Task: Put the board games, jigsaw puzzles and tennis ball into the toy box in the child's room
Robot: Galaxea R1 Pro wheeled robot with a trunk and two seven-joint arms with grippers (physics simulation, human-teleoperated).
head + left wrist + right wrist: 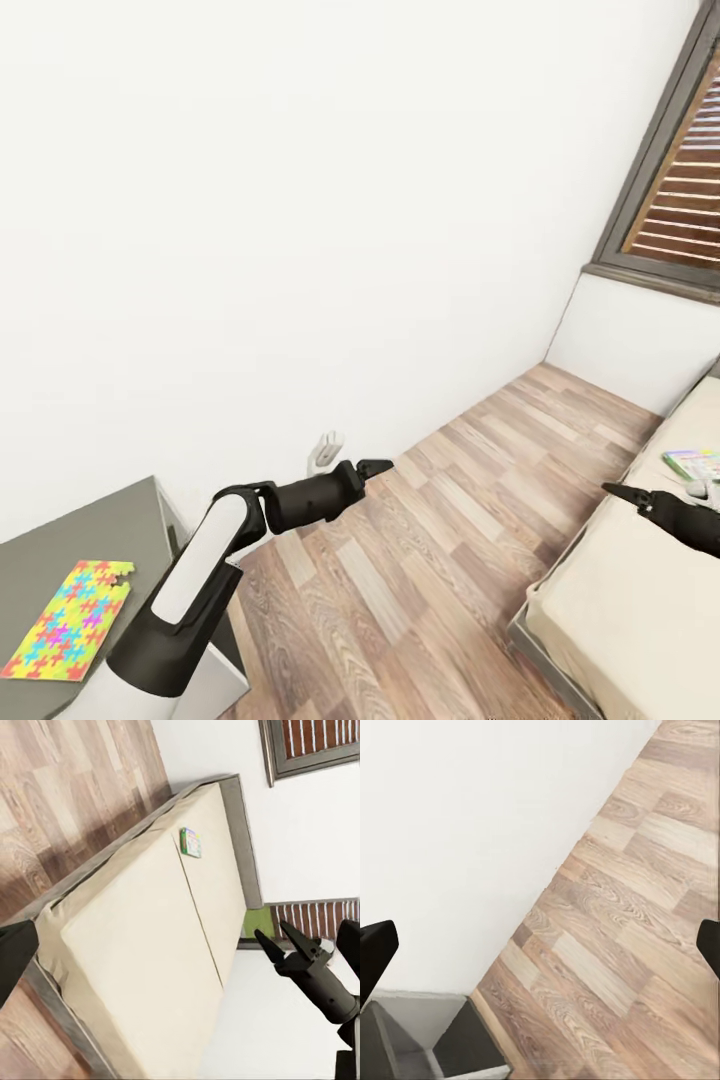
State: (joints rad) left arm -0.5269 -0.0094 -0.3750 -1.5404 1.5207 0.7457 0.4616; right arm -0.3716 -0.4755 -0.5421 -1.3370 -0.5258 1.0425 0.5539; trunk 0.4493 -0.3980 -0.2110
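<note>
One jigsaw puzzle (68, 620), a flat square of bright pieces, lies on the dark grey end of the table (90, 535) at the lower left. A board game (693, 462) with green and white print rests on the bed (620, 610) at the right; the left wrist view has it too, board game (190, 841). My left gripper (378, 466) hangs open over the wood floor, holding nothing. My right gripper (612, 490) hangs in the air, well away from the game; it stands open and empty (271, 930). The toy box and tennis ball are out of view.
A white wall runs along the left. Wood-plank floor (440, 540) lies between table and bed. A shuttered window (680, 180) is at the upper right. The table's end (420, 1009) is in the right wrist view.
</note>
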